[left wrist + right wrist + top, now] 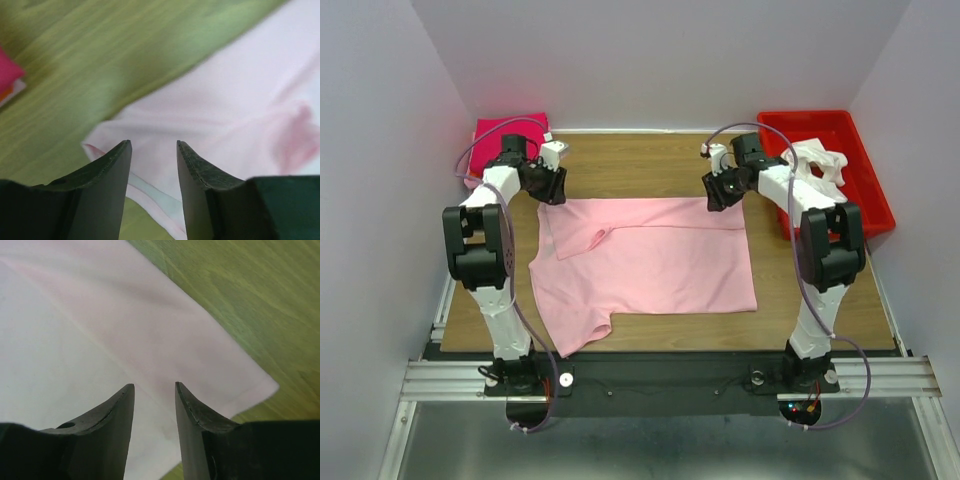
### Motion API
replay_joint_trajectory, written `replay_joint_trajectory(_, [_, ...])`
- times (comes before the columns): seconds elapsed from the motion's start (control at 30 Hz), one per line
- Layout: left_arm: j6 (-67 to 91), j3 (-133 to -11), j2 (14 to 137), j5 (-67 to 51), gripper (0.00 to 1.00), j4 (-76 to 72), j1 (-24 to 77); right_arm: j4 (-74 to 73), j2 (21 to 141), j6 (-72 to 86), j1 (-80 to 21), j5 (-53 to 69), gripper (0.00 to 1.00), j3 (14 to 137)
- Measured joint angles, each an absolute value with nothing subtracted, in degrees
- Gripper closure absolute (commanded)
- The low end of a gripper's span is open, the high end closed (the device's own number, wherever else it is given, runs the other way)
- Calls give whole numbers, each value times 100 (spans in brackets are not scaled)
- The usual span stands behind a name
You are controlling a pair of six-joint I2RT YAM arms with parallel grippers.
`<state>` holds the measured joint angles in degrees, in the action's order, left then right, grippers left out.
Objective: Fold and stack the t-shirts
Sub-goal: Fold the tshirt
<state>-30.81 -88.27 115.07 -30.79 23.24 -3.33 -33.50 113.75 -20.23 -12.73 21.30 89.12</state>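
Note:
A light pink t-shirt [640, 262] lies spread on the wooden table, partly folded, with a sleeve sticking out at the front left. My left gripper [550, 190] is open just above the shirt's far left corner [115, 135]; the cloth shows between its fingers [112, 175]. My right gripper [717, 193] is open above the shirt's far right corner [250, 387]; pink cloth fills the gap between its fingers [195, 415]. Neither holds anything. A folded magenta shirt [505, 135] lies at the far left corner.
A red bin [840, 170] holding a white crumpled garment [817, 160] stands at the right side of the table. The magenta shirt's edge shows in the left wrist view [10, 75]. Bare wood [640, 160] lies behind the pink shirt. White walls enclose the table.

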Motion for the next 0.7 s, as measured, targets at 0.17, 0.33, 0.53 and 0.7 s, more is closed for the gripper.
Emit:
replay_joint_trajectory(0.17, [-3131,-8232,10447,-3352,41,2429,222,-3489,10829,-2663,-1273,1850,56,8674])
replay_joint_trajectory(0.33, [-3107,-7734,9996,-3400,40,2344,864,-3614,10884,-3138,-1273,1531,56,8420])
replay_joint_trajectory(0.53, [-3057,-7347,10068,-3153,40,2340,1160,-3701,11091,-3529,-1273,1232,55,8193])
replay_joint_trajectory(0.7, [-3020,-7321,10186,-2985,39,2228,1323,-3721,11139,-3667,-1273,1085,55,8158])
